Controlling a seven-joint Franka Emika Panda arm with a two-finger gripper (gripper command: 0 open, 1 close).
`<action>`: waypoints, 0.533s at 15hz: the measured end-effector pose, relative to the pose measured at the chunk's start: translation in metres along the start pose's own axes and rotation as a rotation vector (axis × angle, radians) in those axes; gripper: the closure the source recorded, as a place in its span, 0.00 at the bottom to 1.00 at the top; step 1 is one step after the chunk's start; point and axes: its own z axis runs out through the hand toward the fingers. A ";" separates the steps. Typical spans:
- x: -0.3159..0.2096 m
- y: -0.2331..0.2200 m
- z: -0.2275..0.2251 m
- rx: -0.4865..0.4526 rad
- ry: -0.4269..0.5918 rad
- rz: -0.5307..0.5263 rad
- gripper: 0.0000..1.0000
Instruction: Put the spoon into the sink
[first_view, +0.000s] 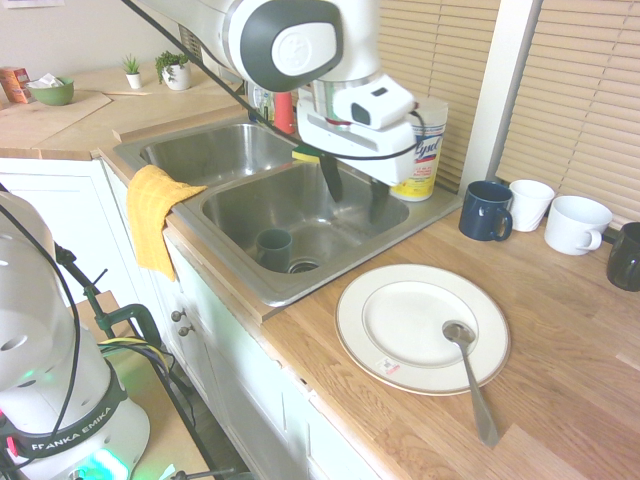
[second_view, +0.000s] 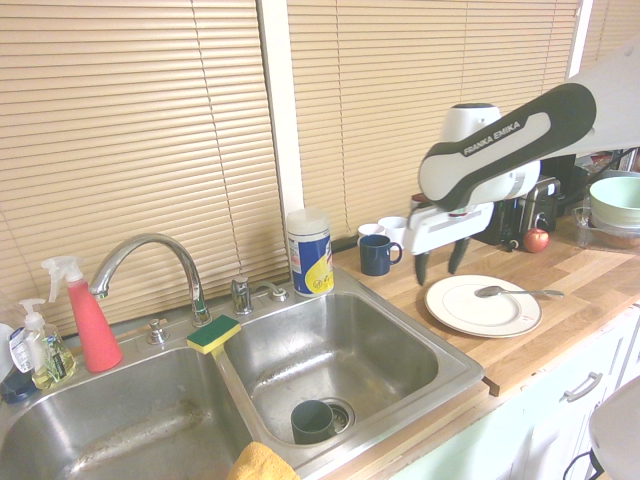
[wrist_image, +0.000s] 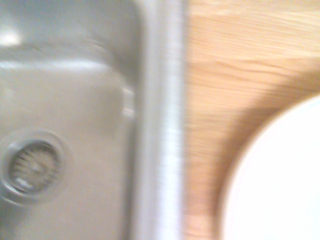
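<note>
Over the sink's (first_view: 300, 290) near rim, at about 10 o'clock from the plate (first_view: 370, 355) in the first outside view, I have the gripper (first_view: 352, 195) hanging in the air. It points straight down. Its two dark fingers are spread wide and nothing is between them.

The spoon (first_view: 468, 375) is not picked up yet. It lies on the plate, bowl up on the white part and handle sticking out past the rim toward 5 o'clock, onto the wooden counter (first_view: 560, 330). It is well apart from the gripper.

So I think I am on the first step: getting to the spoon. Next I would need to bring the hand over the plate, turn it so the fingers sit on both sides of the thin handle, and go down low. That looks tricky, because the spoon is flat, slim and shiny, and may slip.

The sink is smooth grey steel with two deep boxes and a round drain. A dark cup (first_view: 274, 248) stands inside the near one. The plate is round, white and glossy. The counter is warm, streaky wood. In the wrist view I see the steel rim, wood and plate edge, all blurry.
</note>
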 end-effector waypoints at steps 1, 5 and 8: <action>0.004 0.009 0.002 -0.016 -0.005 -0.028 0.00; 0.026 0.039 0.017 -0.097 -0.014 -0.108 0.00; 0.052 0.062 0.023 -0.130 -0.018 -0.108 0.00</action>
